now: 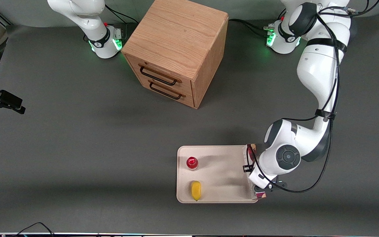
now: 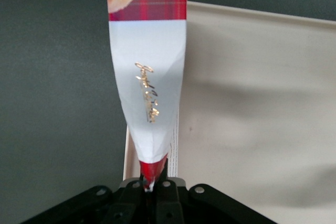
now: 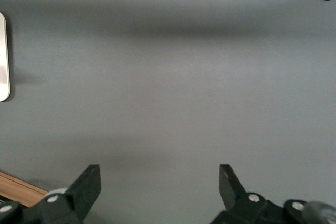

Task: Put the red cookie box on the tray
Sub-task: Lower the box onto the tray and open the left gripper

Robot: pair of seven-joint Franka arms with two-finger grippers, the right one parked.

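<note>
Holding red cookie box [image 2: 149, 72] — gripper [image 2: 152, 184] over tray [image 1: 222, 158]

wooden drawer cabinet [image 1: 176, 49] | red-capped bottle [image 1: 192, 162] | yellow item [image 1: 195, 190]

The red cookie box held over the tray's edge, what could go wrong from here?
1. The red cookie box hangs along the tray rim; released here, it may land half off.
2. The tool pinches only the middle, so the box could slip or twist.
</note>
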